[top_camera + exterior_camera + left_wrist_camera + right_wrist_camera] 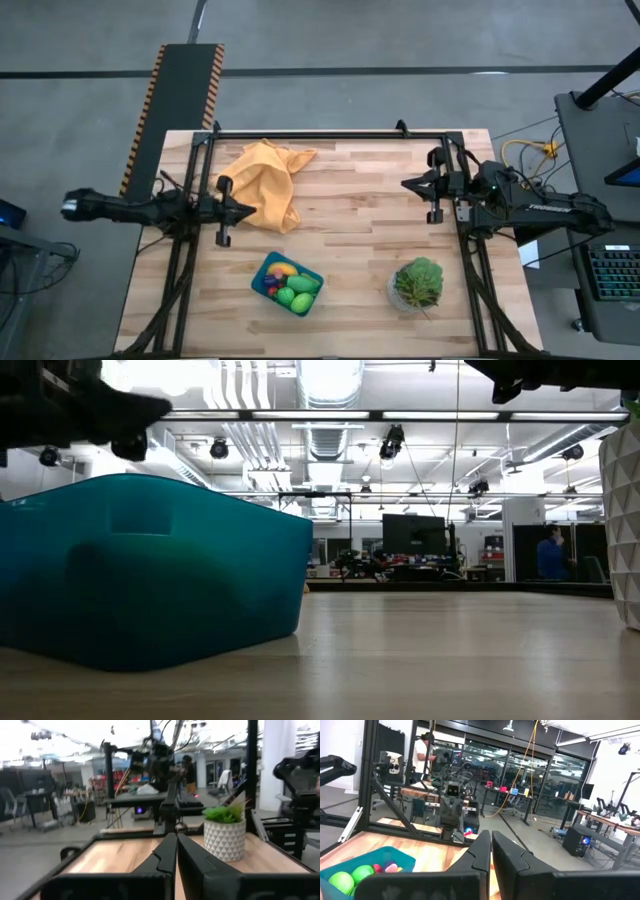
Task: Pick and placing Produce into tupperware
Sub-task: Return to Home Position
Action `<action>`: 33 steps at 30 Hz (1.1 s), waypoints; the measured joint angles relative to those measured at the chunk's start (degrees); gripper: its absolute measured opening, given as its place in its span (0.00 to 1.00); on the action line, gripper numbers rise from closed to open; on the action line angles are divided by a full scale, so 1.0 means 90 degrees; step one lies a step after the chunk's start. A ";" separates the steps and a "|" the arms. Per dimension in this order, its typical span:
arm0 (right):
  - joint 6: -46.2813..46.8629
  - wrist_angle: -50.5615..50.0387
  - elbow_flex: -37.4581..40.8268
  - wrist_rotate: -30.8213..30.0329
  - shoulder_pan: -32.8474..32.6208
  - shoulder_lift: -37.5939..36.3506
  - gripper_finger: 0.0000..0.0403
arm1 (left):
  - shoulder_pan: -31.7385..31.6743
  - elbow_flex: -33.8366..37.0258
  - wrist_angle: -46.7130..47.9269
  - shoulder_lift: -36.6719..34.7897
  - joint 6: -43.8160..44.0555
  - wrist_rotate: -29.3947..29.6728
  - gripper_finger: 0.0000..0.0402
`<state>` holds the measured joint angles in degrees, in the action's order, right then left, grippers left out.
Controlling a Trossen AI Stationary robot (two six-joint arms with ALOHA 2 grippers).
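On the table's near middle, high view: tupperware (257, 283) holds the produce (295, 290), with banana, green ovals and a purple bit all inside. Left gripper (248, 210) hangs at left, touching or just over the orange cloth (265, 180). Right gripper (407, 184) hangs at right. Plant (418, 282) sits near right.

Low view: tupperware wall fills the left; plant pot at the right edge.

Left wrist view: jaws pressed together, empty, plant ahead.

Right wrist view: jaws pressed together, empty; tupperware with green and pink pieces beyond.

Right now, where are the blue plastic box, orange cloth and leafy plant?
Blue plastic box (261, 270): high view, rim.
Orange cloth (265, 180): high view, middle.
Leafy plant (418, 281): high view, leaves.
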<state>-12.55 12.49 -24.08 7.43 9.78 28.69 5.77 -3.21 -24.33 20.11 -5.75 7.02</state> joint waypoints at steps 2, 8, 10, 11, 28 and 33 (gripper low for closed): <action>0.0026 -0.0013 0.0000 0.0002 0.0000 0.0002 0.02 | -0.0343 0.0006 0.0178 -0.0006 0.0167 -0.0235 0.00; 0.0099 -0.0031 0.0002 0.0002 0.0000 0.0002 0.02 | -0.0868 0.0268 0.0305 -0.0134 0.0436 -0.0658 0.00; 0.0109 -0.0042 0.0005 0.0004 0.0000 0.0000 0.02 | -0.0868 0.0300 0.0363 -0.0270 0.0409 -0.0672 0.00; 0.0110 -0.0061 0.0006 0.0004 0.0000 0.0001 0.02 | -0.0867 0.0300 0.0502 -0.0346 0.0423 -0.0674 0.00; 0.0228 -0.0456 0.0017 0.0004 0.0000 -0.0017 0.02 | -0.0868 0.0310 0.2551 -0.2053 0.0451 -0.0494 0.00; 0.0457 -0.0962 0.0089 0.0020 0.0000 -0.0159 0.02 | -0.0868 0.0312 0.2533 -0.2040 0.0484 -0.0336 0.00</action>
<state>-8.44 3.84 -23.28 7.61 9.78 27.26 -2.04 -0.40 -1.54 1.75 -1.39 4.00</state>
